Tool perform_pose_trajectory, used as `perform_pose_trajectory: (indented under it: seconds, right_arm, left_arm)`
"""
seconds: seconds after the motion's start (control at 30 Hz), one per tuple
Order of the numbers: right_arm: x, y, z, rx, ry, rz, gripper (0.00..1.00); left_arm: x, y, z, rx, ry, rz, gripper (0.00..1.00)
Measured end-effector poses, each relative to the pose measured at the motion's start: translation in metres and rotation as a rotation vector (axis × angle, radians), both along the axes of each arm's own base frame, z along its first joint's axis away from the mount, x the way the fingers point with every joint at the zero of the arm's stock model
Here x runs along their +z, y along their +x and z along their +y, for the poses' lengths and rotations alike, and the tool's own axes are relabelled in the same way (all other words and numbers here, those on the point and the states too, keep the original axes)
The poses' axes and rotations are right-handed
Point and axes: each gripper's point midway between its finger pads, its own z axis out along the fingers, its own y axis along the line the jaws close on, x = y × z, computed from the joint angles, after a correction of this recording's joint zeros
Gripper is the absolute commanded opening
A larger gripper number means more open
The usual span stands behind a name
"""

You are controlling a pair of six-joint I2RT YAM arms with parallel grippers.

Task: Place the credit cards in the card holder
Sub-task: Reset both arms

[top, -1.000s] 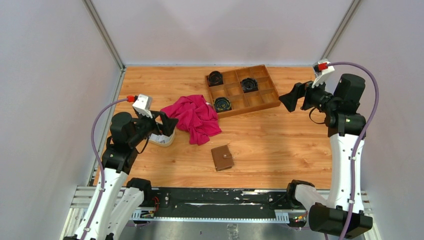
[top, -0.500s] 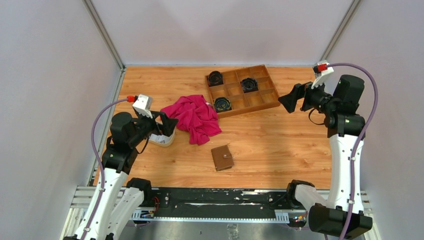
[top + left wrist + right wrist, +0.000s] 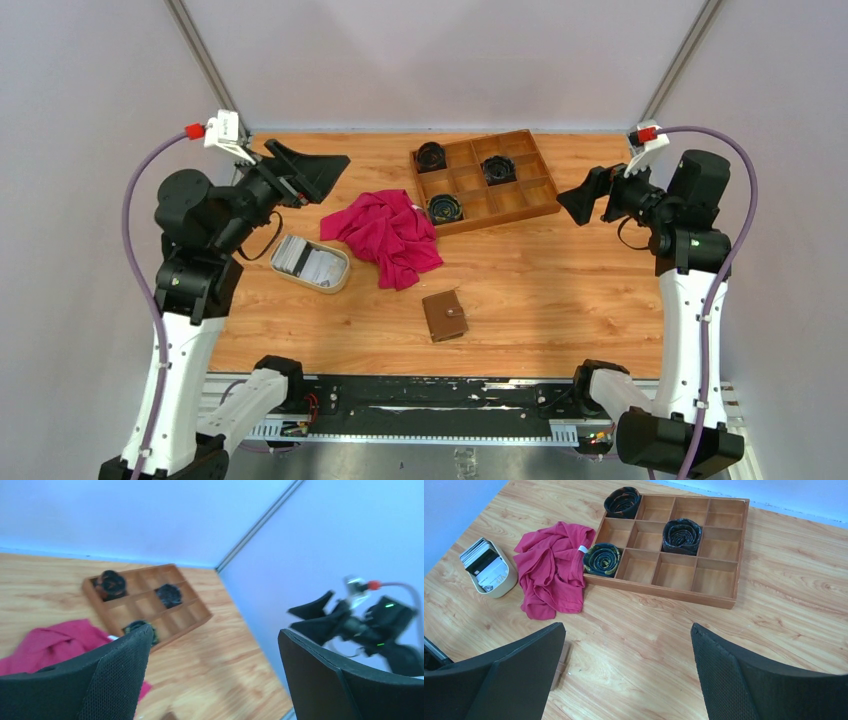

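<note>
The credit cards (image 3: 303,260) stand stacked in a cream oval dish (image 3: 330,280) at the left of the table; they also show in the right wrist view (image 3: 485,562). The card holder (image 3: 444,316), a closed brown leather wallet with a snap tab, lies flat near the front centre. A sliver of it shows in the right wrist view (image 3: 561,666). My left gripper (image 3: 318,172) is open and empty, raised high above the table behind the dish. My right gripper (image 3: 578,203) is open and empty, held high at the right.
A crumpled magenta cloth (image 3: 388,233) lies between the dish and the wooden compartment tray (image 3: 530,208). The tray holds three dark rolled items (image 3: 680,534). Grey walls close in both sides and the back.
My left arm has lifted up and back from the cream dish, empty, uncovering the cards. The right arm has not moved.
</note>
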Motion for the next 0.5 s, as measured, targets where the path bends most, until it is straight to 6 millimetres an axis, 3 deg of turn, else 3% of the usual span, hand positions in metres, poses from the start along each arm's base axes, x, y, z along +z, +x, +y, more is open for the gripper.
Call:
perform_pose_trajectory:
  seconds: [0.13,0.5]
  right_arm:
    - [0.0,0.0,0.0,-0.002,0.004,0.003,1.0]
    - [-0.012,0.01,-0.013,-0.028,0.05,0.047,1.0]
  left_arm:
    - [0.027,-0.016,0.0,0.022,-0.12,0.041,1.0]
    - [0.041,-0.033,0.009,0.096,-0.241,0.124,1.0]
